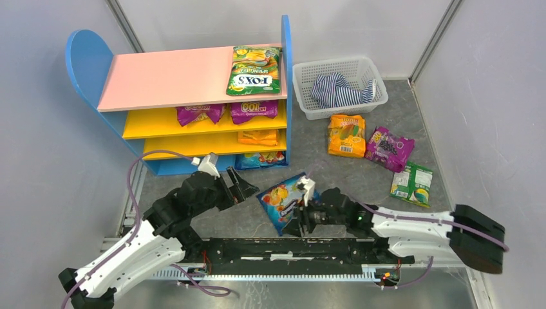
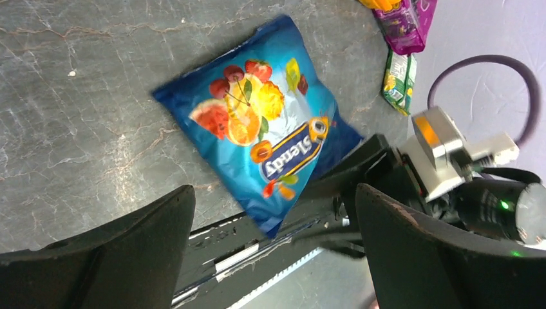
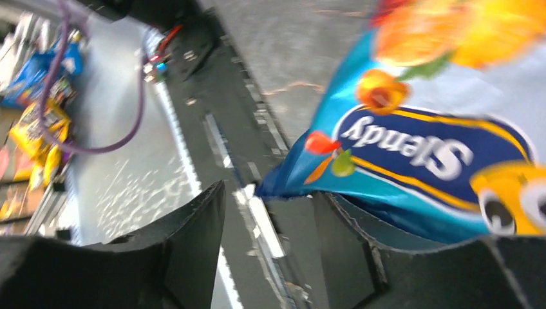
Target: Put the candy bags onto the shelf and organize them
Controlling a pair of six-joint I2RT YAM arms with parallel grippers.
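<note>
— Grey marbled table (image 1: 315, 161), white walls. Item in hand?
— Blue candy bag (image 1: 283, 196), face up, near the middle of the near edge. Step: pickup, judged at its start.
— Right gripper (image 3: 270, 193)?
— Fingers spread. One corner of the bag sits in the gap, not pinched. Left gripper (image 2: 275, 190): fingers wide apart, empty, just beside the same bag and aimed at it.
— Orientation?
— Diagonal to the table edges. Fruit print toward the shelf (image 1: 187, 77) at the far left corner, brand lettering toward the near edge. Nearly square, so the long axis is hard to call; likely the fruit-to-lettering line.
— Next move?
— Probably: close on that corner, lift clear, carry left to the shelf. A thin glossy corner may slip, so a deeper bite seems wise.
— Remaining stock?
— Orange bag (image 1: 346, 135), purple bag (image 1: 389, 148), green bag (image 1: 412, 183), toward the right edge.
</note>
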